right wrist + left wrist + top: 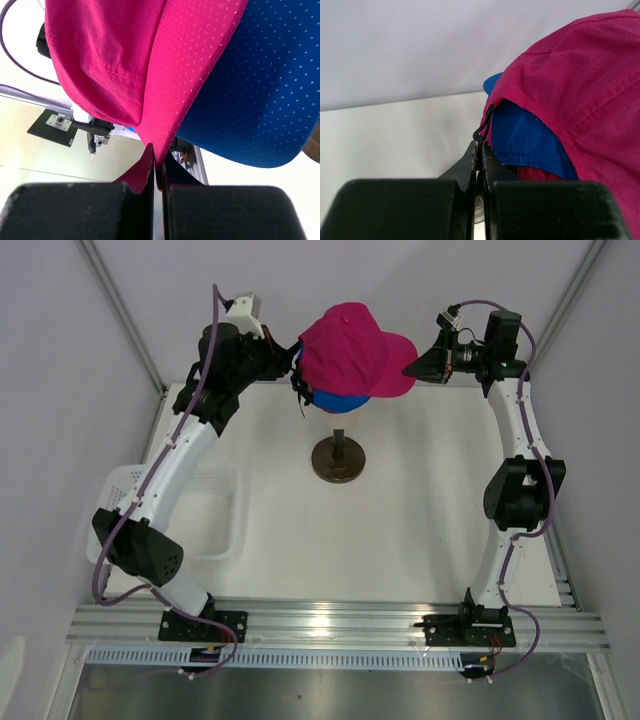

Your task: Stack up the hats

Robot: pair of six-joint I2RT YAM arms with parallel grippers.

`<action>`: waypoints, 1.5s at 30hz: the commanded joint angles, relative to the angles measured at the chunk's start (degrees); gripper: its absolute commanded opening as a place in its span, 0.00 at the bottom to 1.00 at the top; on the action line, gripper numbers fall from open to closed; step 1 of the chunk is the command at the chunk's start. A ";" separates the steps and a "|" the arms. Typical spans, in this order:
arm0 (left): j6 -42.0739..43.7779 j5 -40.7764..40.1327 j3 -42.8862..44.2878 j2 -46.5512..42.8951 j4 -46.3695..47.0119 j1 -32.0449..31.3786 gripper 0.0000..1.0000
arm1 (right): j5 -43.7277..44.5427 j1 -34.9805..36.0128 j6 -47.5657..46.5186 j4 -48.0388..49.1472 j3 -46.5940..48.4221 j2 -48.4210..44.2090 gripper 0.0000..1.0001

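Note:
A magenta pink cap [352, 348] sits over a blue cap [338, 400] on top of the stand at the back middle of the table. My left gripper [297, 362] is shut on the black strap at the back of the pink cap [580, 95], with the blue cap [530, 140] showing under its edge. My right gripper [412, 369] is shut on the tip of the pink cap's brim [185, 75]. The blue cap's brim [260, 95] lies right beside it in the right wrist view. The mannequin head is hidden under the caps.
The dark round stand base [338, 459] sits on the white table below the caps. A white plastic basket [205, 510] stands at the left, partly under my left arm. The metal rail [330, 625] runs along the near edge.

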 commanded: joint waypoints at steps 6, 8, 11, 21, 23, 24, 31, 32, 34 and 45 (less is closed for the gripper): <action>7.90 -5.38 3.73 -7.47 1.55 -4.09 0.01 | 6.07 -0.17 10.53 13.42 1.24 0.38 0.00; 8.70 -5.38 5.04 -7.73 1.20 -4.88 0.01 | 5.81 -0.17 12.92 16.75 2.99 0.29 0.00; 9.14 -5.29 6.98 -8.00 -1.08 -5.50 0.01 | 5.45 -0.08 19.06 24.37 3.45 -0.23 0.00; 8.96 -6.35 5.68 -13.00 -4.60 -5.77 0.01 | 3.96 -0.96 42.28 49.47 3.62 1.61 0.00; 8.53 -6.35 4.53 -14.85 -3.82 -5.77 0.01 | 3.87 -0.96 43.69 50.79 3.62 2.31 0.00; 8.35 -6.35 3.22 -15.29 -3.81 -5.85 0.01 | 3.61 -0.88 44.13 51.14 3.71 2.49 0.00; 7.47 -6.35 -1.44 -16.61 -3.47 -6.90 0.01 | 2.82 -1.66 43.70 49.74 3.88 3.28 0.00; 7.64 -8.44 -1.97 -16.35 -3.20 -7.17 0.01 | 2.82 -2.19 43.26 49.13 4.15 3.63 0.00; 8.52 -11.44 -4.07 -15.91 -2.24 -7.35 0.01 | 2.90 -2.72 42.46 47.20 4.94 4.94 0.00; 10.10 -21.99 -7.86 -14.15 -0.30 -4.54 0.01 | 3.61 -3.42 41.23 43.06 9.86 11.54 0.00</action>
